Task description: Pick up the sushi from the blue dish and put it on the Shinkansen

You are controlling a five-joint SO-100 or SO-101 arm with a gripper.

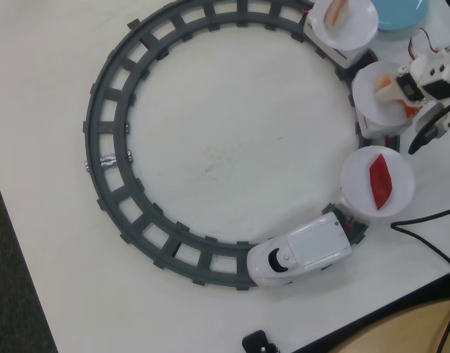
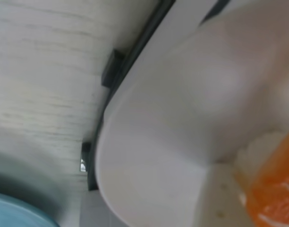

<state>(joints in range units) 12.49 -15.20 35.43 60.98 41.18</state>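
Sushi [image 1: 398, 94] over middle Shinkansen [image 1: 302, 255] plate, tail seemingly lower right; gripper [image 1: 396, 92] closure unclear.

round grey plastic toy track [image 1: 115, 110] lies in a ring on the white table [image 1: 232, 147] | flat dark red sushi piece [image 1: 379, 182] on 1 plate | pale white-and-orange sushi piece [image 1: 337, 11] on another | black cable [image 1: 431, 228] at the right
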